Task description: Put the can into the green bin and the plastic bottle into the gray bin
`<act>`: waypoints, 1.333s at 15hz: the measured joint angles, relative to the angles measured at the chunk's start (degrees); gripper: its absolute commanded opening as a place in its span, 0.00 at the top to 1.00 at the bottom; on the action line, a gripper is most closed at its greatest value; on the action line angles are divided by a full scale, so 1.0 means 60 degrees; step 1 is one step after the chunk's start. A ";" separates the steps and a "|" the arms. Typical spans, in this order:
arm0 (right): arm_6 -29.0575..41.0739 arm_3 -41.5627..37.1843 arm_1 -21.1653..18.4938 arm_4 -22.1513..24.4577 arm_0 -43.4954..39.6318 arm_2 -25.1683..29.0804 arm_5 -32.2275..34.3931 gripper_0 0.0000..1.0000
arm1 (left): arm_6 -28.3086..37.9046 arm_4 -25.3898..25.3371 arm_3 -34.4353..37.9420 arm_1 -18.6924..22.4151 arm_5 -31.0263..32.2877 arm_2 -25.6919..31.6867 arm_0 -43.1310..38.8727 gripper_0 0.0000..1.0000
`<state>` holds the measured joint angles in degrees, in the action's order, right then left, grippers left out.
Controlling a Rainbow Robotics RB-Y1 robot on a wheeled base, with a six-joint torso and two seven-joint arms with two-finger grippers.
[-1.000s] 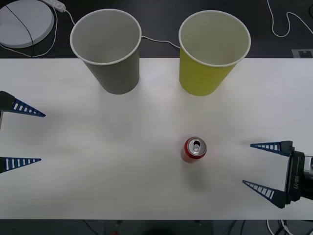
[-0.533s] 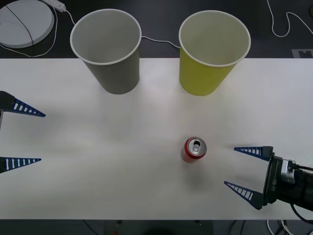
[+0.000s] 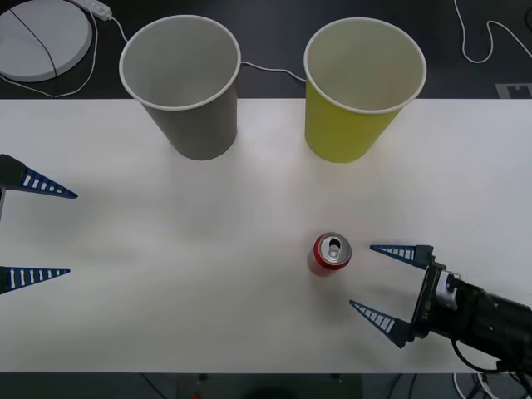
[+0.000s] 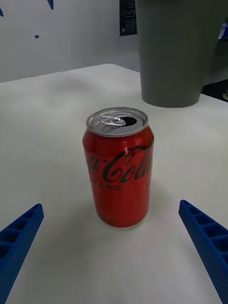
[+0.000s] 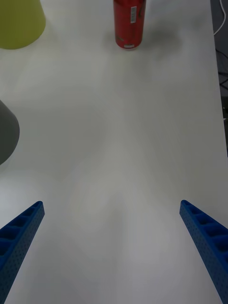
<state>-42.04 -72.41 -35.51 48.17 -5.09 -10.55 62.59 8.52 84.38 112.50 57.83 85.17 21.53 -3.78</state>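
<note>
The right gripper [image 3: 371, 279] has slid in from the right edge of the white surface [image 3: 166, 274] and is now much nearer the small red drink can with a silver top [image 3: 331, 253]. Its two blue ribbed fingers are spread wide and hold nothing. The tips are just beside the can but not touching it. The can stands upright, a little right of the middle of the surface and closer to the near edge. In the right wrist view the can [image 4: 119, 166] sits between the two fingers.

The big yellow-green paper cup [image 3: 362, 87] stands at the far edge, straight behind the can. The big gray paper cup [image 3: 184, 84] stands at the far edge too, to its left.

The left gripper [image 3: 70, 233] has not moved. It waits at the left edge, open wide and empty.
</note>
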 measured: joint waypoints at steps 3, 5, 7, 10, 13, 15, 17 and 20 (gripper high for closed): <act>-0.0259 0.0001 0.0327 0.0274 0.0123 0.0000 -0.0292 0.00 | 0.0000 0.0000 0.0000 0.0000 0.0000 0.0000 0.0000 0.00; -0.0360 0.0010 0.0583 0.0353 0.0184 0.0000 -0.0528 0.00 | 0.0000 0.0000 0.0000 0.0000 0.0000 0.0000 0.0000 0.00; -0.0445 0.0261 0.0840 0.0363 0.0326 -0.0004 -0.0583 0.00 | 0.0000 0.0000 0.0000 0.0000 0.0000 0.0000 0.0000 0.00; -0.0664 0.1150 0.1314 0.0364 0.0817 -0.0001 -0.0355 0.00 | 0.0000 0.0001 0.0000 0.0000 0.0000 0.0000 0.0000 0.00; -0.0849 0.1393 0.1617 0.0452 0.1030 -0.0004 -0.0367 0.00 | 0.0000 0.0001 0.0000 0.0000 0.0000 0.0000 0.0000 0.00; -0.0919 0.1403 0.1713 0.0493 0.1092 -0.0043 -0.0488 0.00 | 0.0000 0.0001 0.0000 0.0000 0.0000 0.0000 0.0000 0.00; -0.0959 0.1405 0.1800 0.0496 0.1189 -0.0215 -0.0634 0.00 | 0.0000 0.0001 0.0000 0.0000 0.0000 0.0000 0.0000 0.00; -0.1005 0.1406 0.1969 0.0497 0.1282 -0.0335 -0.0814 0.00 | 0.0000 0.0001 0.0000 0.0000 0.0000 0.0000 0.0000 0.00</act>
<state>-48.06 -63.98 -23.70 51.15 2.60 -12.56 57.71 8.52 84.38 112.50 57.83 85.17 21.53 -3.78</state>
